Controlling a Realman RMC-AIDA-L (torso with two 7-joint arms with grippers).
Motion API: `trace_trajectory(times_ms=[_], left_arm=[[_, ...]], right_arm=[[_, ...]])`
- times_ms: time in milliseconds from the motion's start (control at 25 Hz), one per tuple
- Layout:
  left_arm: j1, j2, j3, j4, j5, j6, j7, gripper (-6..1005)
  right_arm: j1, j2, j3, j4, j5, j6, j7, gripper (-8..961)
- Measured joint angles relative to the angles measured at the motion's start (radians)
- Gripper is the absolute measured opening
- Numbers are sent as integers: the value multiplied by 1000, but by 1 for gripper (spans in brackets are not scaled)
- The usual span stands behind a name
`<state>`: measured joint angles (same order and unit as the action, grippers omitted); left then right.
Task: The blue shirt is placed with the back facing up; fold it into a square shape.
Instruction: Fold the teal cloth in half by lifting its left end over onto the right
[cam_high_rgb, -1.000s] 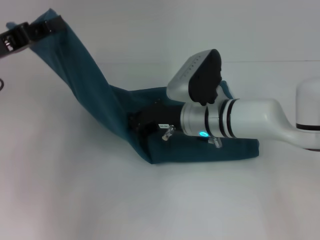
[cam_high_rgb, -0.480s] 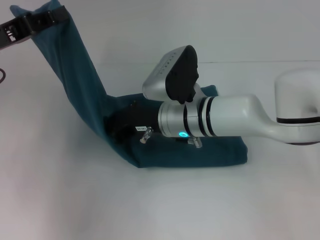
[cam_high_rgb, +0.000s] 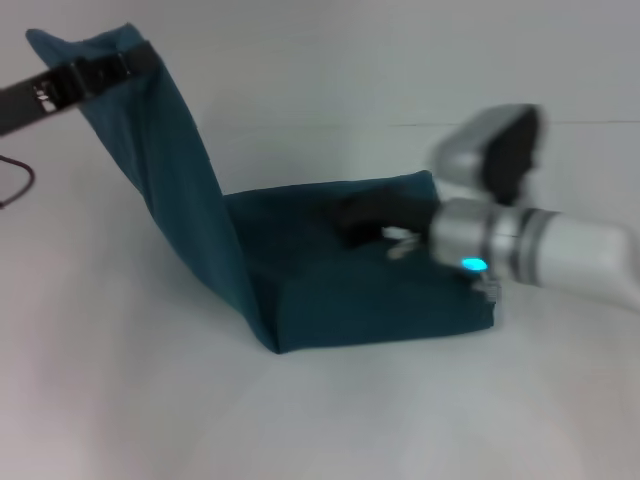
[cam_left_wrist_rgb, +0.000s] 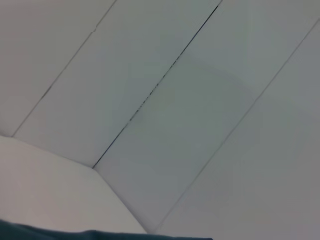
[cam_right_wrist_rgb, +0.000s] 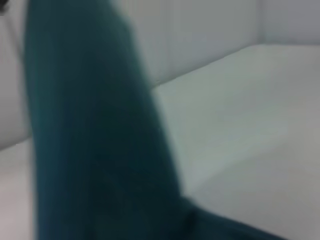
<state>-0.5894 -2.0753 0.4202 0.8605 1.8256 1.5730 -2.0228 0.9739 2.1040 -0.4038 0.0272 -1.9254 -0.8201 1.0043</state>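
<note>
the left gripper (cam_high_rgb: 95, 72) is clamped on the blue shirt (cam_high_rgb: 330, 260), holding one end high at far left; the folded rest lies rightward on the table, under the right gripper (cam_high_rgb: 375, 215), whose grip i cannot tell.

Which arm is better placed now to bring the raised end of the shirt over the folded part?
Left: the left gripper holds the raised end of the blue shirt; the right gripper is low over the folded part.

The right arm (cam_high_rgb: 560, 255) is silver-white with black rings and a cyan light; at ten o'clock, the left gripper (cam_high_rgb: 95, 72) is black with white markings.
</note>
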Motion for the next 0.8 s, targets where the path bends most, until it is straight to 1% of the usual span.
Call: trace_trajectory(times_ms=[80,160,200,240,280,320,400,480,600,640,680,800], left_arm=[[-2,-15,5,-5,-1,2,9,55],[-13,-38,26,-13,-7,-2,21,65],[-13,-38,26,-13,-7,-2,21,69],[-18,-46,35,-17,-9,-4,24,74],[-40,-74,65,-38,-27,-21,45,78],[-47,-79,74,-45,-32,-26,51,83],[-76,-92,118,-98,-59,-53,80,92],[-115,-91,169,-192,-104,-96,123,101],[-179,-94,211,-334,-157,-156,205,115],[-197,-96,217,-373,-166,-173,236,119],[-228,-98,221,-452,-186,-205,288,124],[-288,-100,213,-649,-244,-292,450,137]], right_arm=[[-61,-5,22,-61,1,-69,24,9],[-119,-7,27,-143,1,-139,81,10],[-145,-7,26,-179,2,-163,110,10],[-168,-7,25,-218,2,-184,140,10],[-189,-7,23,-250,2,-205,167,10],[-206,-8,23,-276,2,-220,187,10],[-239,-11,23,-327,2,-251,220,10],[-261,-14,21,-363,2,-270,239,10],[-286,-15,15,-406,1,-294,258,10],[-292,-16,13,-415,1,-302,261,10],[-297,-16,11,-426,-1,-309,263,10],[-312,-16,-7,-464,-3,-321,290,11]])
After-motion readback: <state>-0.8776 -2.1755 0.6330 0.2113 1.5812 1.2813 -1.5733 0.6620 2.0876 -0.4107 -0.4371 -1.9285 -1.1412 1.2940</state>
